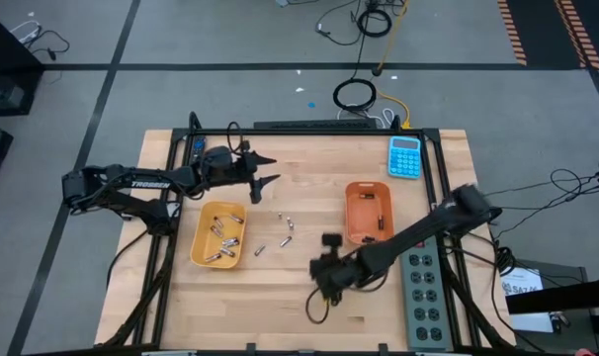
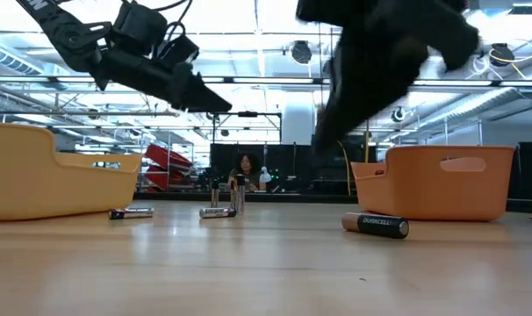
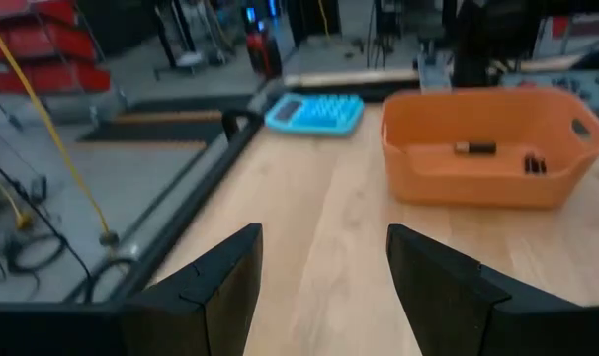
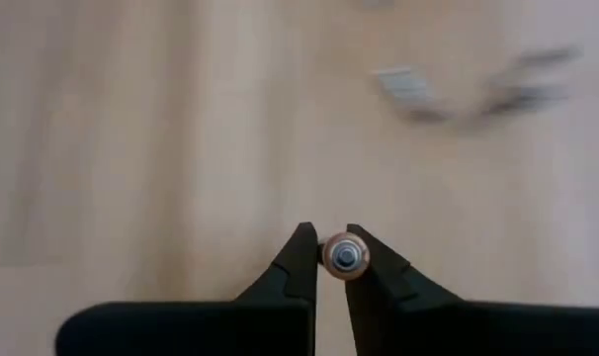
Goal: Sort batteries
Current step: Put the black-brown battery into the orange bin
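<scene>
**Wood bench, right claw clamped on one battery**

Pale wood bench (image 1: 299,297) carries two plastic trays: yellow tray (image 1: 218,235) on the left side, orange tray (image 1: 369,211) on the right. Batteries in three spots. A heap lies in the yellow tray (image 1: 223,237); a few dark ones sit in the orange tray (image 3: 474,148); a few loose batteries (image 1: 286,225) lie on bare wood btwn the trays, three standing upright in the low view (image 2: 238,197).

Right claw (image 4: 336,259) is low over the bench's near-middle, in front of the orange tray, clenched on a single battery (image 4: 343,257), seen end-on btwn the fingertips.

Left claw (image 1: 263,170) hangs above the bench, behind the yellow tray, fingers spread wide, nothing in them.

Blue calculator (image 1: 404,156) sits at the far right corner; grey power strip (image 1: 425,297) runs along the right edge. A person (image 2: 246,169) shows far back in the room.
</scene>
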